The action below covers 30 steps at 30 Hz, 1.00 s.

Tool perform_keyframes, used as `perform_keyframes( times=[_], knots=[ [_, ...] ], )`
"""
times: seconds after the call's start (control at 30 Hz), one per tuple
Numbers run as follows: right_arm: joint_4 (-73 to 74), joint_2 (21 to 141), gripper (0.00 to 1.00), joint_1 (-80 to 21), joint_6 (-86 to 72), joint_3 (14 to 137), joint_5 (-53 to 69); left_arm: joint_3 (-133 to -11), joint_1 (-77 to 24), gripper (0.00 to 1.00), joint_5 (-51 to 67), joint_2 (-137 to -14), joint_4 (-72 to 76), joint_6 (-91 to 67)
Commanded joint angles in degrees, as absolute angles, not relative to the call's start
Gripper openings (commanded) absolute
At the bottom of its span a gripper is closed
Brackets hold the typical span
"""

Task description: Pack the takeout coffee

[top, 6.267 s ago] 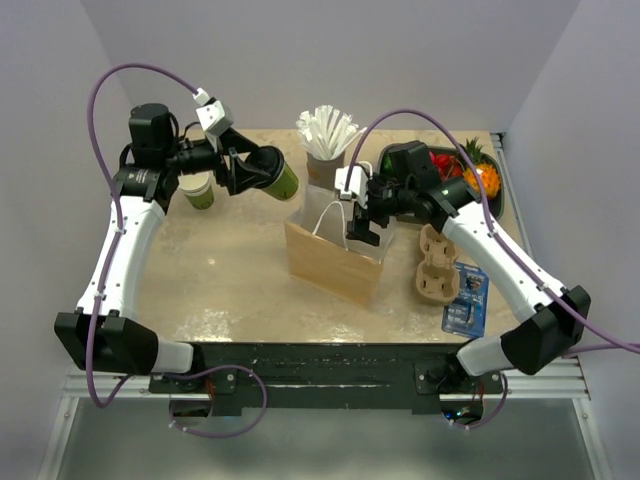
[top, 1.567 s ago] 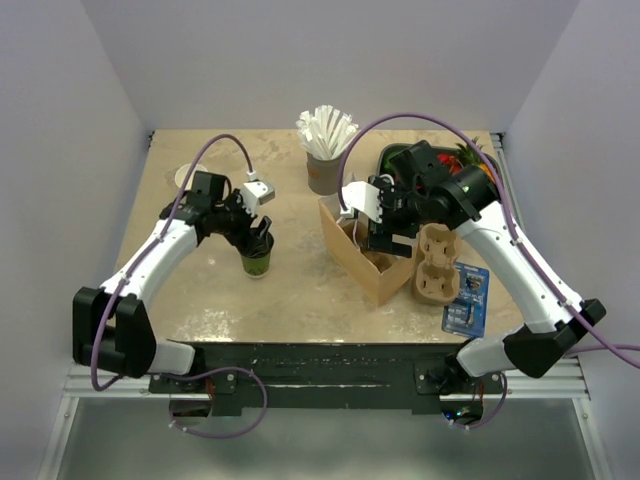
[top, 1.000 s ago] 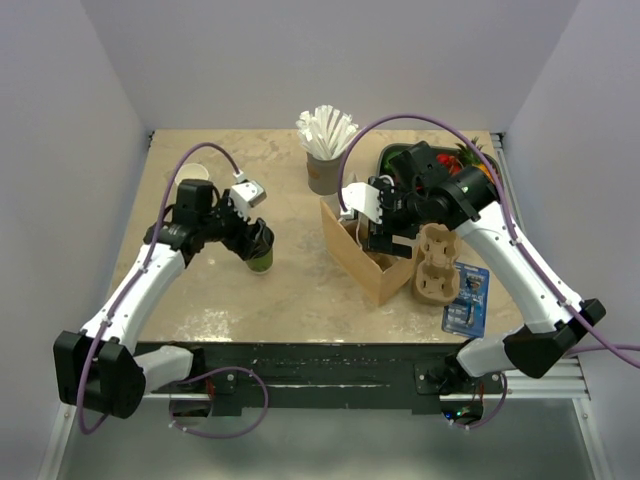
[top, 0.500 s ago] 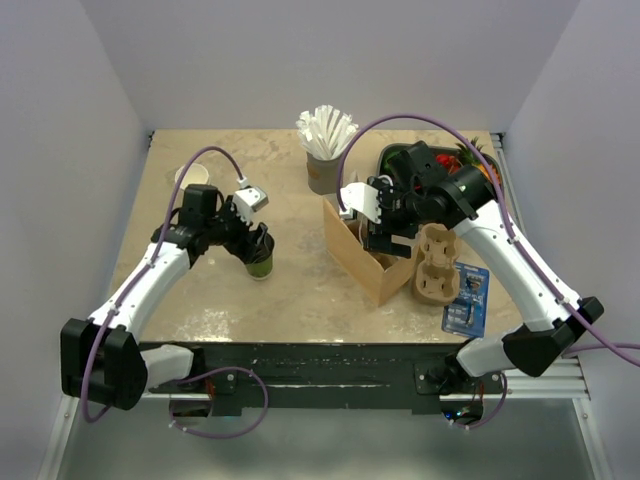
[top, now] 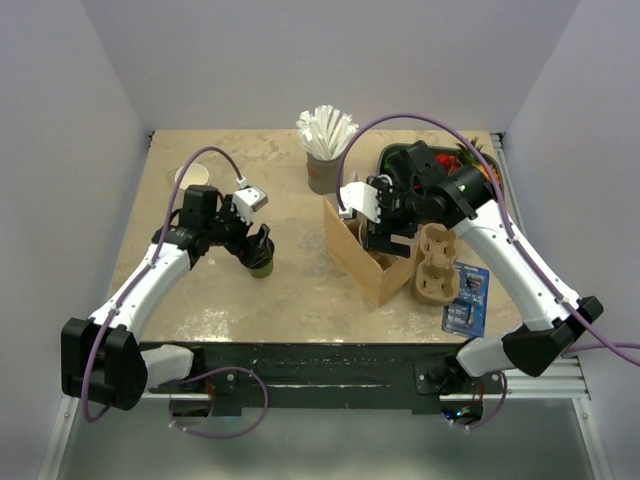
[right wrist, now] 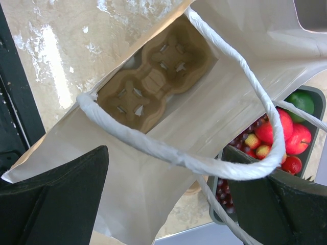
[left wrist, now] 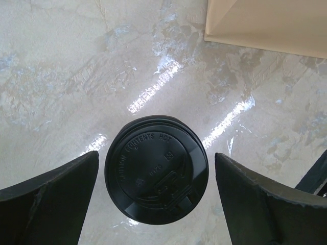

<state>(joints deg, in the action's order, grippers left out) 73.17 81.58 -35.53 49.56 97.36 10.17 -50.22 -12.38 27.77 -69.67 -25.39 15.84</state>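
The takeout coffee (top: 262, 264), a green cup with a black lid, stands upright on the table left of the paper bag (top: 362, 262). My left gripper (top: 258, 247) is open just above it. In the left wrist view the lid (left wrist: 156, 176) sits between my fingers (left wrist: 56, 189) with a gap on each side. My right gripper (top: 386, 236) is open at the bag's top rim. In the right wrist view the bag's white handle (right wrist: 173, 155) runs across between my fingers (right wrist: 56, 199), and a cardboard cup carrier (right wrist: 153, 71) lies in the bag's bottom.
A grey cup of white straws (top: 325, 150) stands behind the bag. A black fruit tray (top: 478, 172) is at the back right. A second cardboard carrier (top: 437, 262) and a blue packet (top: 466, 298) lie right of the bag. An open cup (top: 191, 177) stands at the back left.
The left gripper carried the coffee from the air at the back down onto the table and now stands open over it. The bag has swung round under the right gripper, which is still at its rim.
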Motion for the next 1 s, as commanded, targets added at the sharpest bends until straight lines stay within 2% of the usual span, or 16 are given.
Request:
perform_keyframes(
  times=[0.0,0.1,0.2,0.33,0.43,0.6,0.77,0.97],
  knots=[
    [72.5,81.7,0.95,-35.5,50.2,97.2,12.5,-54.9,-12.2,1.00,30.5,-68.1,-24.6,13.1],
    [72.4,80.4,0.96,-35.5,50.6,96.2,13.1,-60.3,-12.2,1.00,36.5,-67.3,-20.4,10.6],
    [71.4,79.6,0.96,-35.4,51.1,94.7,14.8,-64.5,-12.4,1.00,45.0,-68.5,-10.2,4.4],
    [71.5,79.8,0.96,-35.4,51.9,95.3,16.4,-68.8,-14.7,0.99,48.7,-73.2,7.3,-4.9],
    [71.9,79.9,0.96,-35.5,53.2,95.8,17.0,-72.3,-16.1,0.97,51.4,-78.8,14.0,-8.6],
    [72.9,79.8,0.96,-35.5,54.5,95.8,17.0,-76.4,-18.9,0.96,57.1,-85.8,21.3,-9.8],
    [73.1,80.0,0.96,-35.4,54.5,96.2,17.5,-82.1,-23.0,0.90,64.1,-91.7,23.5,-10.9],
    [73.1,80.8,0.96,-35.5,54.4,96.1,18.1,-82.7,-25.5,0.82,69.1,-93.3,27.3,-12.7]
  ],
)
